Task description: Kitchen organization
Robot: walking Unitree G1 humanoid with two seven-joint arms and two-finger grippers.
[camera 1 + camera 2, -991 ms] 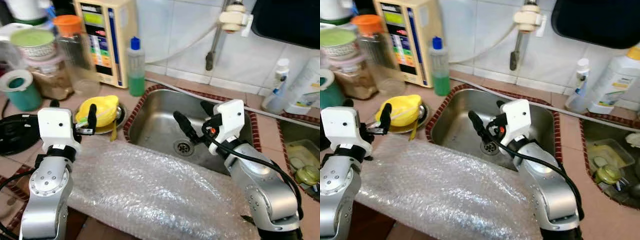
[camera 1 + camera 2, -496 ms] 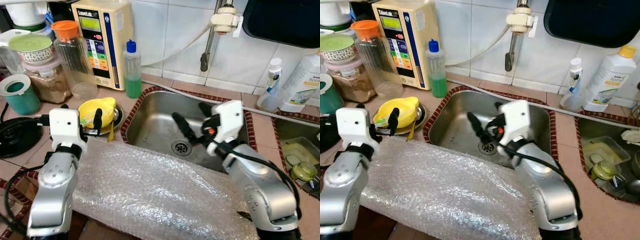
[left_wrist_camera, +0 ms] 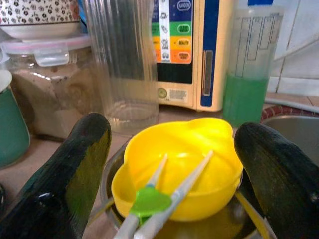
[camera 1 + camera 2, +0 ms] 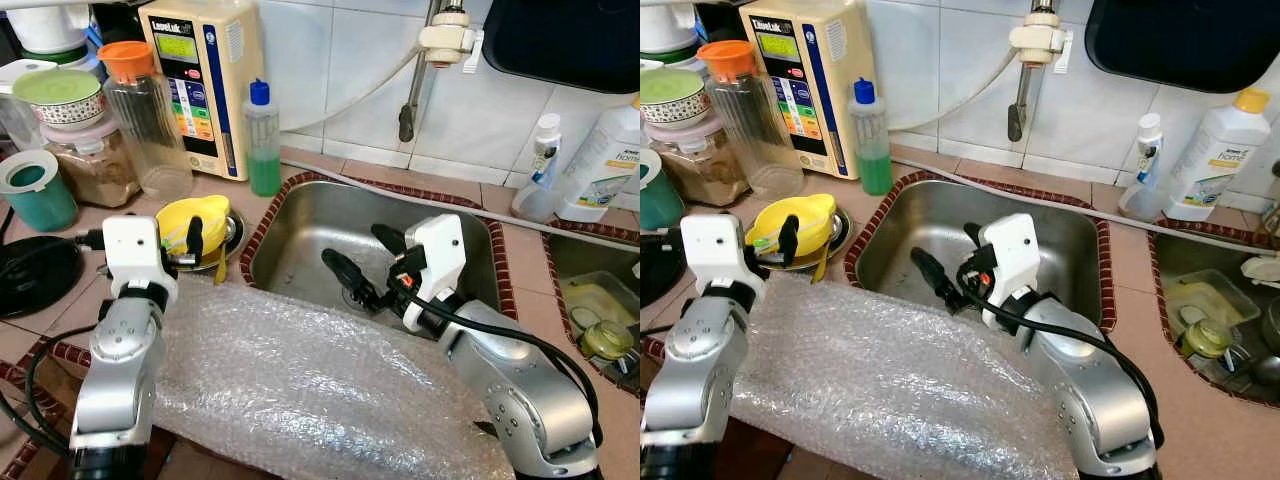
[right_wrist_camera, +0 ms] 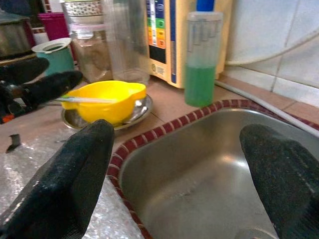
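A yellow bowl sits on a metal dish on the counter left of the sink. A pair of pale sticks joined by a green clip rests in the bowl. My left gripper is open just in front of the bowl, level with it, one finger on each side of it in the left wrist view and not touching. My right gripper hangs open and empty above the sink, over the drain. A sheet of bubble wrap covers the counter in front of the sink.
Behind the bowl stand a green soap bottle, a cream appliance, a clear pitcher with an orange lid, jars and a teal cup. A tap hangs over the sink. White bottles and a second basin lie to the right.
The camera has shifted a little. My right gripper has moved left and toward the sink's near side, now covering the drain. My left gripper stays open by the yellow bowl.
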